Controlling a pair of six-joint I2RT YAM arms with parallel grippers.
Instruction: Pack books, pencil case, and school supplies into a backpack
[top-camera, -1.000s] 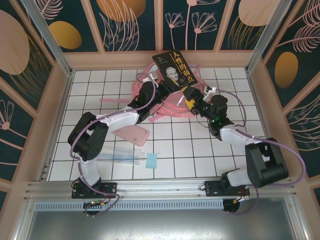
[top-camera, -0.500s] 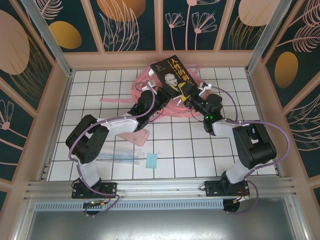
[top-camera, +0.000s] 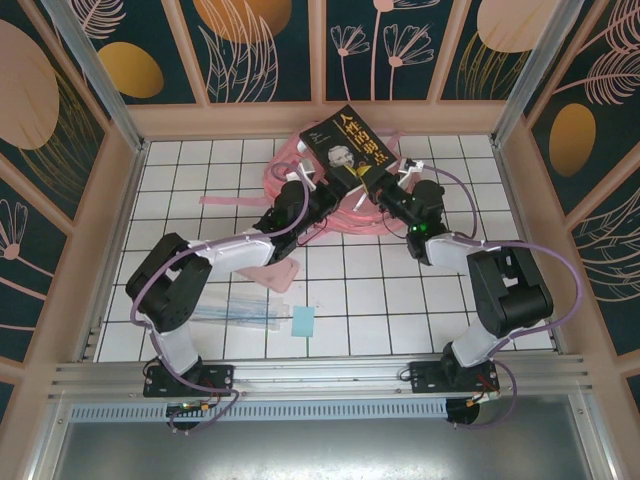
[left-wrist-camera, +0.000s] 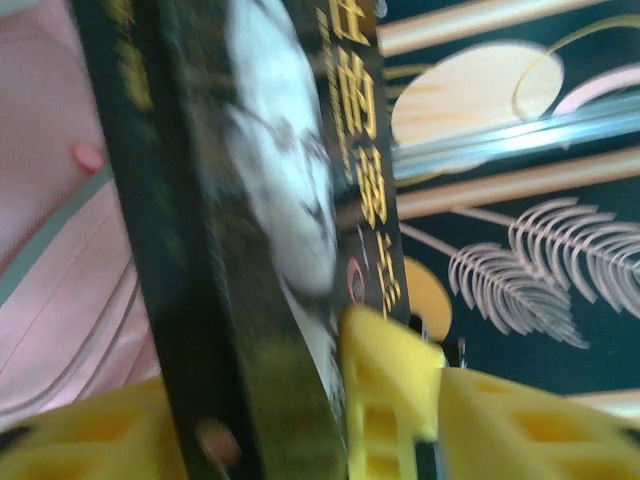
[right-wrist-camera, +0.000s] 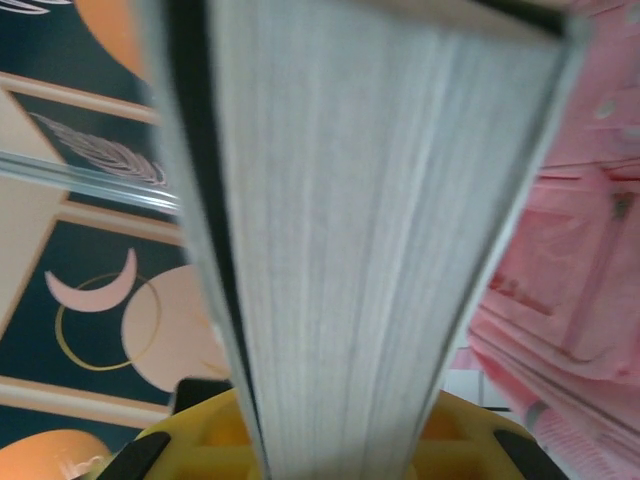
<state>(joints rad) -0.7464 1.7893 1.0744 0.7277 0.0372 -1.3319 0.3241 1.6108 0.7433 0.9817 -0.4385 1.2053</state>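
The black book (top-camera: 355, 150) with the man's portrait is held tilted above the pink backpack (top-camera: 290, 168) at the back of the table. My right gripper (top-camera: 385, 190) is shut on the book's lower right edge; the pages (right-wrist-camera: 360, 250) run up between its yellow fingers (right-wrist-camera: 340, 440). My left gripper (top-camera: 320, 192) is open around the spine side of the book (left-wrist-camera: 270, 200), with a gap beside the cover. The pink pencil case (top-camera: 272, 272) lies under my left arm. The clear stick packet (top-camera: 240, 312) and the light-blue pad (top-camera: 303, 321) lie near the front.
A pink strap (top-camera: 225, 200) of the backpack trails left across the white tiles. Wooden walls and aluminium posts (top-camera: 90, 70) close in the table on three sides. Backpack fabric (right-wrist-camera: 590, 250) lies close beside the book.
My right gripper has reached the book and shut on its edge. My left gripper, shut on the book before, has opened. The book has turned slightly.
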